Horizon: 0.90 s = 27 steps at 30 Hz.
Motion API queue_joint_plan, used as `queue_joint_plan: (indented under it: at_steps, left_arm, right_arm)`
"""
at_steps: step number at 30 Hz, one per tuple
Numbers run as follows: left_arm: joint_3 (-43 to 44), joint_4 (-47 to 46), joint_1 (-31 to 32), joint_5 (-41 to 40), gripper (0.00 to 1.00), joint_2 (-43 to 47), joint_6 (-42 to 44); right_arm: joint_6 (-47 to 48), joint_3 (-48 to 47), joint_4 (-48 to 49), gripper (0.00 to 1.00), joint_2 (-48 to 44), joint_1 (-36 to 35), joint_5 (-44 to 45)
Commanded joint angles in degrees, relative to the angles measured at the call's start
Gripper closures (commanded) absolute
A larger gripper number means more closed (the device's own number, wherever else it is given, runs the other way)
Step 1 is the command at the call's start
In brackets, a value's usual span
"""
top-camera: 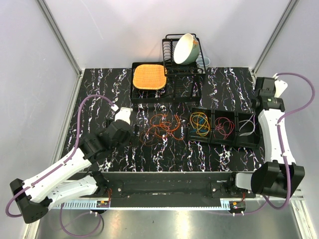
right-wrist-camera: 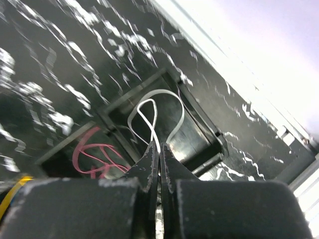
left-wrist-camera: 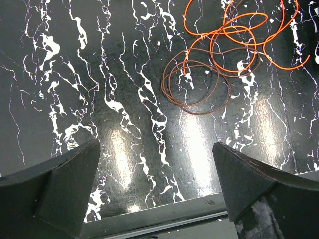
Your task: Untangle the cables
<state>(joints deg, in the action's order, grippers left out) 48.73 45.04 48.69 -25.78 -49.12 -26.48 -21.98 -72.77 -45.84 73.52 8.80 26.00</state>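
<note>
Spread wide over the black marbled table, the left gripper is seen with its two fingers set far apart, and only tabletop shows between them. A tangle of cables is found just ahead of its fingertips, apart from them. In the left wrist view a brown coil lies nearest the tips, toward the finger at the right of that view. It is overlapped at its far side by orange loops that run out past the top edge.

The right gripper is shown with its fingers pressed together. Below and beyond its tips a black bin of three compartments is seen. A white cable is looped in the compartment straight ahead of the tips, and its lower end runs out of sight behind them. Whether it is pinched cannot be told. Pink cables are held in the next compartment, to the left of the fingers in the wrist view. Yellow and blue cables fill the third, on the side nearest the tangle.

Farther from the left gripper, past the tangle, an orange pad is laid on a black tray, and a pale bowl is leaned in a wire dish rack.
</note>
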Motion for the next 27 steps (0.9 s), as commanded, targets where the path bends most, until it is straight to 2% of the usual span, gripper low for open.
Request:
queue_joint_plan:
  at_steps: [1,5,10,17,23,27]
  left_arm:
    - [0.5,-1.0,0.2,-1.8,0.01,0.0,0.5]
    - [0.4,-1.0,0.2,-1.6,0.01,-0.9,0.6]
    - [0.5,-1.1,0.3,-1.8,0.01,-1.8,0.6]
    - [0.5,-1.1,0.3,-1.8,0.01,-3.3,0.4]
    - [0.7,-1.0,0.2,-2.2,0.01,-3.2,0.3]
    - [0.6,-1.0,0.2,-2.3,0.01,-2.7,0.3]
  right_arm:
    - [0.7,5.2,4.5,1.0,-0.5,0.2,1.6]
    - [-1.0,8.0,5.2,1.0,0.7,0.2,0.4]
    - [-4.3,9.5,5.4,1.0,3.0,0.2,3.2]
    - [-6.8,7.6,5.5,1.0,10.0,0.4,6.6]
    - [-4.0,6.4,12.0,1.0,14.0,1.3,8.1]
    - [-3.2,5.7,15.7,1.0,15.3,1.3,5.7]
